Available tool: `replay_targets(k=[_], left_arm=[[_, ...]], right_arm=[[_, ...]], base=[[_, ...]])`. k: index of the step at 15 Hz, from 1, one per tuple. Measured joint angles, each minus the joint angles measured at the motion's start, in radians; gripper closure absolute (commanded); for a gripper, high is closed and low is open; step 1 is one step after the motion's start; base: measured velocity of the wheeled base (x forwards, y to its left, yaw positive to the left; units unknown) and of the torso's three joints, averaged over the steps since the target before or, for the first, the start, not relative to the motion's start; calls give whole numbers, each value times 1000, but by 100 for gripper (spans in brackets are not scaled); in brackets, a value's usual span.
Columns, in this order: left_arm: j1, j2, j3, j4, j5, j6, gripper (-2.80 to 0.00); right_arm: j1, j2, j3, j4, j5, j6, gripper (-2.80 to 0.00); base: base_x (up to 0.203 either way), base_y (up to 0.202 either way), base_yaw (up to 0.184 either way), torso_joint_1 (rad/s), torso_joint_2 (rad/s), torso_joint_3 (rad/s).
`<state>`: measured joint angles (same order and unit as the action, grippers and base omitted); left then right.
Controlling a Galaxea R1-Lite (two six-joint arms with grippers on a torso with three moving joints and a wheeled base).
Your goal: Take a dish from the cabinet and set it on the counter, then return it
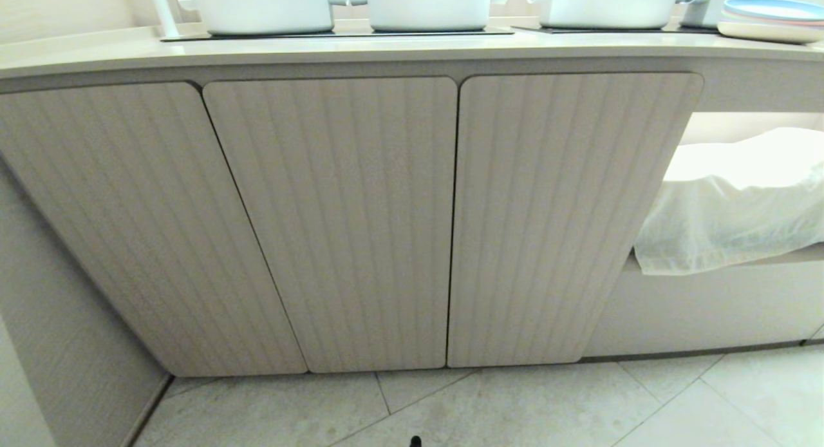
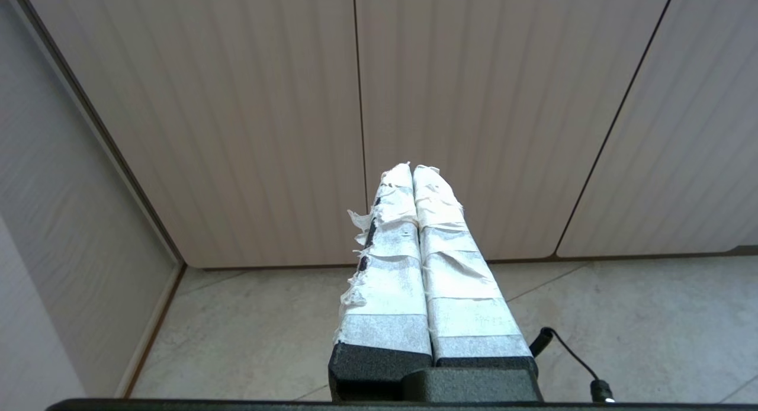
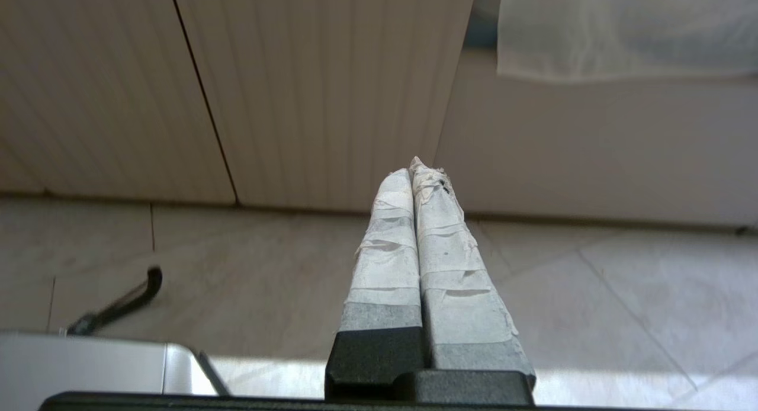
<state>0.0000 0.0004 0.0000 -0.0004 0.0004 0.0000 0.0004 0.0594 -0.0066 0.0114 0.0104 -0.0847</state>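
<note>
Tiled floor [image 1: 515, 402] fronts the closed cabinet [image 1: 328, 221]; both end effectors, left [image 2: 413, 169] and right [image 3: 414, 169], pressed together, empty.

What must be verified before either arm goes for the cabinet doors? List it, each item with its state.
1. Cabinet doors shut, none ajar: ok.
2. Left gripper empty, taped fingers pressed together: ok.
3. Right gripper empty, fingers together: ok.
4. Handle or knob on the fluted doors to pull: not ok, none visible, only thin seams.
5. Small white bowl located: cannot tell, it is in no view, presumably behind the doors.
6. Free landing spot on the counter: ok, bare strip in front of the white pots.
</note>
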Motion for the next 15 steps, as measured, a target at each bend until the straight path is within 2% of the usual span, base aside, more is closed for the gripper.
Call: replay_targets(k=[4,7,15], left_arm=[[0,0,0,0,0,0,0],[0,0,0,0,0,-1,0],[0,0,0,0,0,0,0]], right_arm=[[0,-51,5,-16,0,-24,0],[0,-59,6,-12,-3,0,0],[0,-60,5,-12,-5,3,0]], base=[[0,0,0,0,0,0],[0,0,0,0,0,0],[0,0,0,0,0,0]])
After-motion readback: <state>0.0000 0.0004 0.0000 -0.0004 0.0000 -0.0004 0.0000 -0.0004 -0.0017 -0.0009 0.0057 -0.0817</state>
